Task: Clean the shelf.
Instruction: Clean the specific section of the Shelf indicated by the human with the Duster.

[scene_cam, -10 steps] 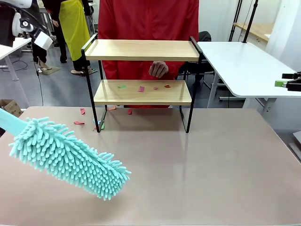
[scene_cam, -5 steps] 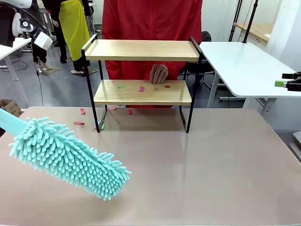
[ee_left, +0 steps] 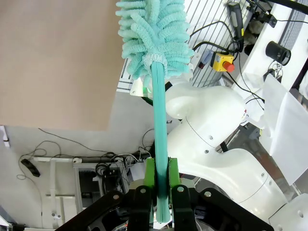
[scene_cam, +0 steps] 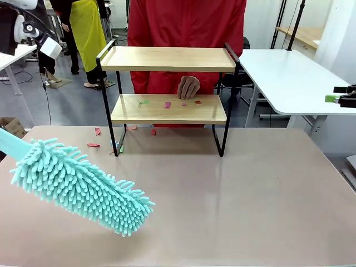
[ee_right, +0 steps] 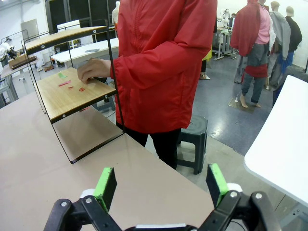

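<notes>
Holding teal duster (scene_cam: 78, 186) by handle, left gripper (ee_left: 161, 166) clamped tight; right gripper (ee_right: 161, 184) spread wide, empty. Shelf (scene_cam: 167, 58) at table's far side, paper scraps (scene_cam: 167, 104) on lower board beside person's hand (scene_cam: 188, 86) — sweep not begun. Next, likely: bring duster head forward onto lower board, clear of frame.

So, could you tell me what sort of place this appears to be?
Probably a robotics lab: a white robot arm, a yellow emergency-stop box beside it, and loose cables below the table.
</notes>
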### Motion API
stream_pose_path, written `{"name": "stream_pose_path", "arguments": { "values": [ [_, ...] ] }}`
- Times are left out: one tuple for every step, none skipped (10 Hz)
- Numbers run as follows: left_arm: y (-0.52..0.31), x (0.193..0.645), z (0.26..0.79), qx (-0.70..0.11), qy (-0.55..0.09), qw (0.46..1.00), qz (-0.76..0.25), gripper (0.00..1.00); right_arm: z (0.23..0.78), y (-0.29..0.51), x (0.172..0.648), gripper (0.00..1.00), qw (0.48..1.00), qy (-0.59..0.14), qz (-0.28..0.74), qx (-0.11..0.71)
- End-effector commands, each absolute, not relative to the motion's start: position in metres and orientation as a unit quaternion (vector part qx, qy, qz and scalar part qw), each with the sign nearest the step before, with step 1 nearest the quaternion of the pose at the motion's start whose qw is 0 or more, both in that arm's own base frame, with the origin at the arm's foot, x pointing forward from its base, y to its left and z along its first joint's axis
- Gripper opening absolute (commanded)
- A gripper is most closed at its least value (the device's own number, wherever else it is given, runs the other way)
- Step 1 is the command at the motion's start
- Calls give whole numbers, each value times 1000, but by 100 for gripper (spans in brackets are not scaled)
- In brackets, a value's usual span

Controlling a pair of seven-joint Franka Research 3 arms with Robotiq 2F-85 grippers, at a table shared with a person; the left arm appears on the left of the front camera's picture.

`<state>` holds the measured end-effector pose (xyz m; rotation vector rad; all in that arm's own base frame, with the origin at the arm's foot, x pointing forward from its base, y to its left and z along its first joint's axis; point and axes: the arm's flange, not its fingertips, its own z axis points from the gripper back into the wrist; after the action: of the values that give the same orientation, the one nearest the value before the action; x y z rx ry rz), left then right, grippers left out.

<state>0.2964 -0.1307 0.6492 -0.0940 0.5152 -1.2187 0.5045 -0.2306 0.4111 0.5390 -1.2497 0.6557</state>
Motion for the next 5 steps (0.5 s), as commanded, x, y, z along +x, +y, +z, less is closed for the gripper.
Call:
{"name": "stream_pose_path", "arguments": {
  "values": [
    [-128,292,660,-44,240,790,-563,13,415,-227,505,100,736,-563,291,239],
    [-128,292,660,-44,240,790,-563,13,415,-227,505,100,736,-563,291,239],
    [-128,292,660,-44,240,790,-563,13,415,-227,505,100,736,-563,291,239],
    [-128,292,660,-44,240,790,-563,13,415,-227,505,100,736,-563,291,239],
    [-128,292,660,-44,240,790,-563,13,415,-227,505,100,736,-563,291,239]
  ]
}}
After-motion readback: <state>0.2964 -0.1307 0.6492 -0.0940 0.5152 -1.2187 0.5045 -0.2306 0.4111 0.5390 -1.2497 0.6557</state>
